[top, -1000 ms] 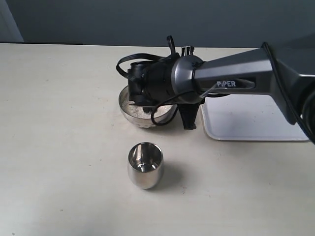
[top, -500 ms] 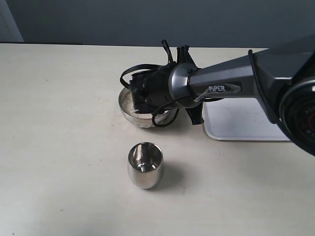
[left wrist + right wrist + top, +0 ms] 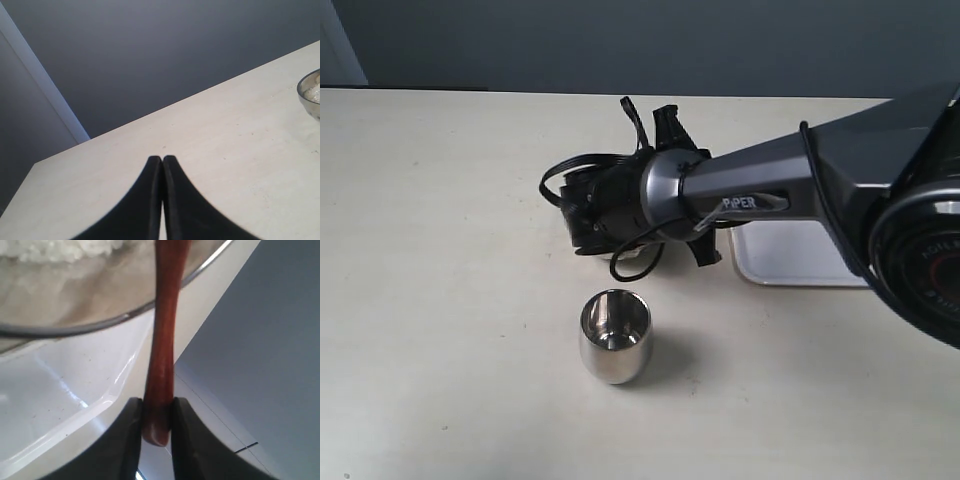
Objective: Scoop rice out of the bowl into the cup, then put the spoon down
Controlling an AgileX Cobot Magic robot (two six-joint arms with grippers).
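Observation:
My right gripper (image 3: 157, 409) is shut on the end of the reddish-brown wooden spoon (image 3: 163, 335). The handle runs from the jaws over the steel bowl's rim (image 3: 105, 323) toward the white rice (image 3: 60, 250); the spoon's head is out of frame. In the exterior view the right arm (image 3: 720, 198) lies over the bowl and hides nearly all of it. The small steel cup (image 3: 614, 337) stands upright just in front of the arm. My left gripper (image 3: 162, 159) is shut and holds nothing, above bare table, with the bowl (image 3: 306, 95) and its rice (image 3: 315, 92) at the frame edge.
A white tray (image 3: 800, 256) lies on the table to the right of the bowl, partly under the right arm; its glossy floor (image 3: 55, 390) also shows in the right wrist view. A black cable (image 3: 558, 180) loops off the wrist. The pale table (image 3: 440, 250) spreads left.
The right arm's wrist has rolled and shifted left over the bowl, which showed its rim and rice before and is now covered. The cup has not moved.

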